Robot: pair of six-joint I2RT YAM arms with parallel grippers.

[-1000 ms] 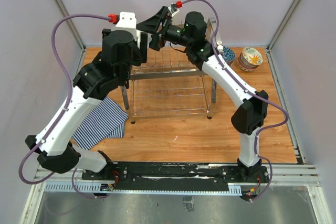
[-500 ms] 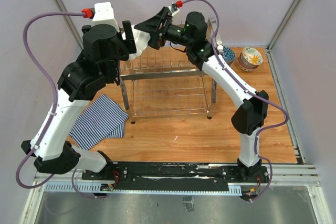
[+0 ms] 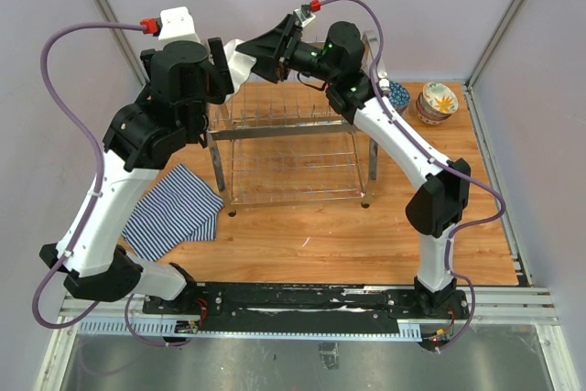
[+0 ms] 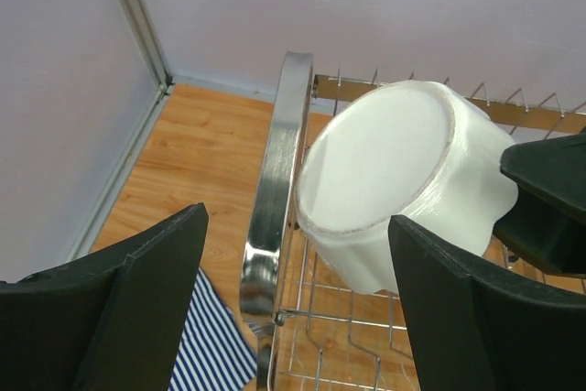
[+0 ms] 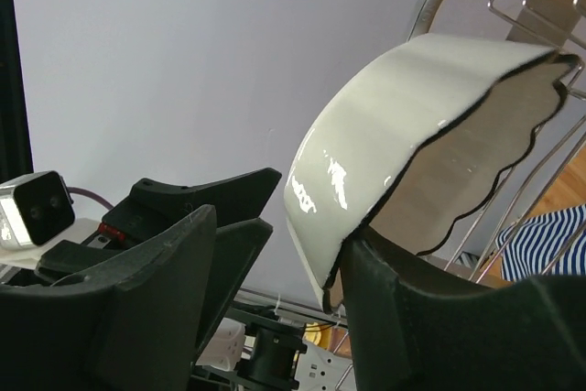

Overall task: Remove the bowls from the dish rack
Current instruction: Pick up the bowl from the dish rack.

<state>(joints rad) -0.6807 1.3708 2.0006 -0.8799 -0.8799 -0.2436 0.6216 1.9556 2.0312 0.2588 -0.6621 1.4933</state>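
The large white bowl leans at the far left end of the dish rack. From above it sits between both arms. The left arm has swung out leftward, and two smaller bowls stand on the table right of the rack. From the left wrist, we see the left gripper wide and empty, with the bowl's base just ahead. From the right wrist, the right gripper has narrowed around the scalloped rim, one finger inside and a gap outside. We judge the lift is close.
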